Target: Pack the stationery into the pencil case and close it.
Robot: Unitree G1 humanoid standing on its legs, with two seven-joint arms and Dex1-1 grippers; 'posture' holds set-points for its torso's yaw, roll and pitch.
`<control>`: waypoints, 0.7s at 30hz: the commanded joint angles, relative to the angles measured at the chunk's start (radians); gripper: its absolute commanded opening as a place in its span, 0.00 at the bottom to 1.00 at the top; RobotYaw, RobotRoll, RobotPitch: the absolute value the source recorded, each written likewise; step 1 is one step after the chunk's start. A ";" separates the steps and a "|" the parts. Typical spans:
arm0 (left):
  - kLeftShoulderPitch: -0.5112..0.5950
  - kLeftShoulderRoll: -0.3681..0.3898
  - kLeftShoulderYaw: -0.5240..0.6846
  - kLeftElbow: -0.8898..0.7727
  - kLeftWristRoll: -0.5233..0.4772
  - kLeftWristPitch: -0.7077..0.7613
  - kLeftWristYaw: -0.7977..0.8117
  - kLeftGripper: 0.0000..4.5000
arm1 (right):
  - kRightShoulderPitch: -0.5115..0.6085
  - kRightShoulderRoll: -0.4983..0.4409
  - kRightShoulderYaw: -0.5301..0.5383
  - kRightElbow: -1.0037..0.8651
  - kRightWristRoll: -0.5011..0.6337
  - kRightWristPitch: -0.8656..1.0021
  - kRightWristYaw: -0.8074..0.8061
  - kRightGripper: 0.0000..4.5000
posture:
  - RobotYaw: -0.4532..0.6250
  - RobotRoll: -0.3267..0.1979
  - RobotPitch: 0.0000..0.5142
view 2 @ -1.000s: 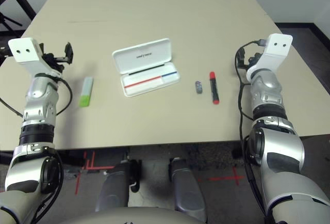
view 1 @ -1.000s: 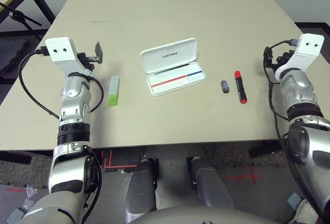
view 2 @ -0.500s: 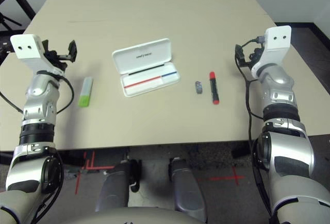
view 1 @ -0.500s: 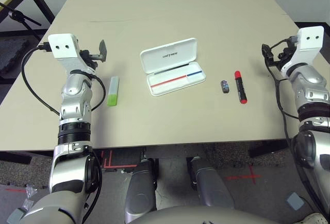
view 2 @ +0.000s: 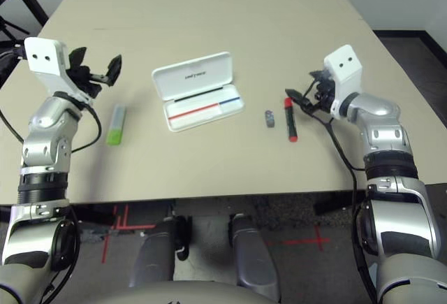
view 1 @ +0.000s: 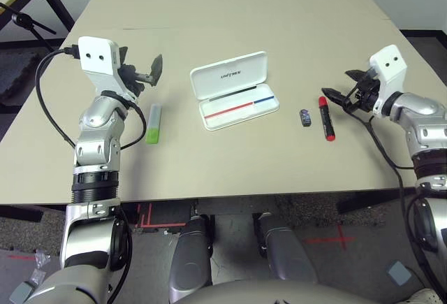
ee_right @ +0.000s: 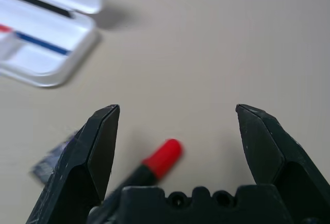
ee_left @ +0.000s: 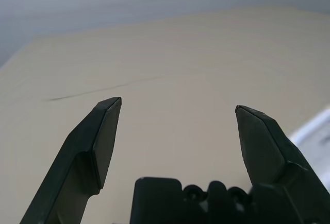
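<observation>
The white pencil case [view 1: 234, 89] lies open mid-table, lid raised toward the far side, red and blue lines in its tray. A green-and-white bar [view 1: 154, 122] lies to its left. To its right lie a small dark grey piece [view 1: 304, 117] and a red marker [view 1: 325, 119]. My left gripper [view 1: 143, 66] hovers open just beyond the bar, with nothing between its fingers [ee_left: 105, 131]. Just right of the marker's far end, my right gripper [view 1: 340, 85] is open and points toward it. In the right wrist view the marker's red tip [ee_right: 162, 158] lies between the fingers, untouched.
The tan table [view 1: 230, 10] stretches wide and bare beyond the case. Its front edge runs close below the stationery. A dark stand [view 1: 28, 21] sits off the table's far left corner. Black cables hang from both wrists.
Both arms have swung inward. My right gripper moved from the table's right edge toward the marker's far end. The left gripper moved right, toward the case. Both stay open.
</observation>
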 commanded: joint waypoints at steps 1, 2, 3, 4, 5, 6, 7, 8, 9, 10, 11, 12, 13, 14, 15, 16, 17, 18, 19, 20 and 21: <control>0.044 0.030 -0.041 -0.096 -0.040 0.087 -0.079 0.99 | 0.035 -0.024 0.014 -0.092 0.033 0.070 0.074 1.00 | 0.32 0.62 0.34; 0.054 0.041 -0.049 -0.122 -0.050 0.108 -0.100 0.99 | 0.040 -0.025 0.013 -0.112 0.041 0.085 0.084 1.00 | 0.32 0.62 0.34; 0.061 0.048 -0.054 -0.139 -0.055 0.122 -0.114 0.99 | 0.043 -0.025 0.011 -0.124 0.046 0.096 0.087 1.00 | 0.32 0.62 0.34; 0.063 0.053 -0.057 -0.149 -0.059 0.135 -0.122 0.99 | 0.044 -0.026 0.010 -0.132 0.046 0.104 0.090 1.00 | 0.32 0.62 0.35; 0.075 0.068 -0.070 -0.189 -0.080 0.167 -0.155 0.99 | 0.050 -0.029 0.013 -0.152 0.050 0.119 0.099 1.00 | 0.32 0.62 0.35; 0.083 0.080 -0.083 -0.221 -0.096 0.192 -0.183 0.99 | 0.055 -0.031 0.016 -0.168 0.053 0.131 0.107 1.00 | 0.32 0.62 0.35; 0.088 0.089 -0.091 -0.244 -0.107 0.211 -0.202 0.99 | 0.059 -0.033 0.017 -0.180 0.054 0.140 0.112 1.00 | 0.32 0.62 0.35; 0.092 0.095 -0.097 -0.261 -0.115 0.225 -0.217 0.99 | 0.063 -0.034 0.018 -0.190 0.056 0.148 0.115 1.00 | 0.32 0.62 0.35; 0.096 0.102 -0.110 -0.285 -0.126 0.241 -0.237 0.99 | 0.066 -0.035 0.019 -0.198 0.055 0.153 0.118 1.00 | 0.32 0.62 0.35; 0.099 0.106 -0.124 -0.308 -0.139 0.259 -0.256 0.99 | 0.070 -0.036 0.021 -0.205 0.055 0.157 0.121 1.00 | 0.31 0.62 0.35; 0.099 0.108 -0.138 -0.325 -0.149 0.276 -0.272 0.99 | 0.072 -0.037 0.023 -0.211 0.055 0.162 0.125 1.00 | 0.31 0.62 0.34; 0.096 0.105 -0.158 -0.338 -0.159 0.293 -0.288 0.99 | 0.074 -0.038 0.026 -0.219 0.056 0.170 0.132 1.00 | 0.32 0.62 0.34; 0.092 0.102 -0.170 -0.343 -0.163 0.303 -0.297 0.99 | 0.074 -0.038 0.027 -0.222 0.057 0.175 0.137 1.00 | 0.32 0.62 0.34; 0.083 0.090 -0.200 -0.338 -0.154 0.306 -0.300 0.99 | 0.076 -0.037 0.031 -0.230 0.059 0.183 0.144 1.00 | 0.32 0.62 0.34; 0.073 0.080 -0.226 -0.331 -0.144 0.307 -0.302 0.99 | 0.076 -0.035 0.034 -0.238 0.060 0.190 0.149 1.00 | 0.31 0.62 0.34; 0.063 0.068 -0.256 -0.325 -0.137 0.306 -0.308 0.99 | 0.077 -0.032 0.037 -0.246 0.061 0.197 0.151 1.00 | 0.31 0.62 0.34; 0.057 0.061 -0.280 -0.320 -0.132 0.305 -0.316 0.99 | 0.078 -0.029 0.038 -0.254 0.062 0.204 0.152 1.00 | 0.31 0.62 0.34; 0.048 0.058 -0.302 -0.311 -0.123 0.303 -0.322 0.99 | 0.077 -0.027 0.040 -0.261 0.063 0.211 0.153 1.00 | 0.31 0.62 0.33; 0.040 0.056 -0.319 -0.301 -0.115 0.301 -0.327 0.99 | 0.077 -0.027 0.043 -0.267 0.064 0.216 0.155 1.00 | 0.31 0.62 0.33; 0.032 0.057 -0.333 -0.288 -0.106 0.298 -0.333 0.99 | 0.079 -0.027 0.046 -0.276 0.067 0.223 0.157 1.00 | 0.30 0.62 0.33; 0.025 0.060 -0.345 -0.277 -0.098 0.297 -0.338 0.99 | 0.079 -0.028 0.050 -0.284 0.070 0.229 0.159 1.00 | 0.30 0.62 0.33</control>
